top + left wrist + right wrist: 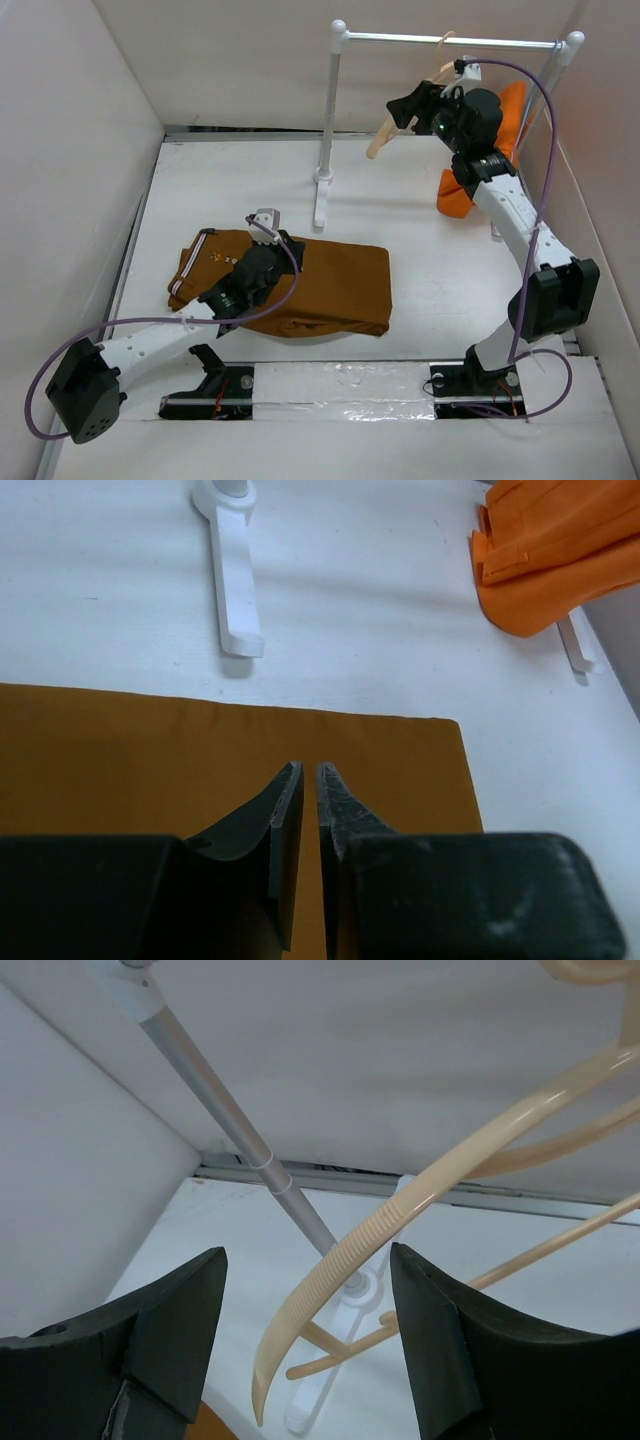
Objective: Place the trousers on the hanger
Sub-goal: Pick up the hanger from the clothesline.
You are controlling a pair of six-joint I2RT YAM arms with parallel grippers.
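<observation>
The rust-brown trousers [340, 285] lie folded flat on the table, with the striped waistband [190, 265] at the left. My left gripper [288, 252] hovers low over their middle. In the left wrist view [309, 768] its jaws stand almost together with only a thin slit, and nothing is pinched; the trousers' fabric [120, 760] lies under them. The pale beige hanger [385, 135] hangs tilted from the rack rail. My right gripper [405, 108] is open at the hanger's left arm. In the right wrist view the ribbed hanger arm [400, 1215] passes between the wide jaws of my right gripper [308, 1255], touching neither.
A white rack has a rail [450, 41], a left post [330, 110] and a foot [322, 200] just behind the trousers; the foot also shows in the left wrist view [235, 590]. A bright orange garment [515, 110] hangs at the rack's right end [550, 560]. White walls enclose the table.
</observation>
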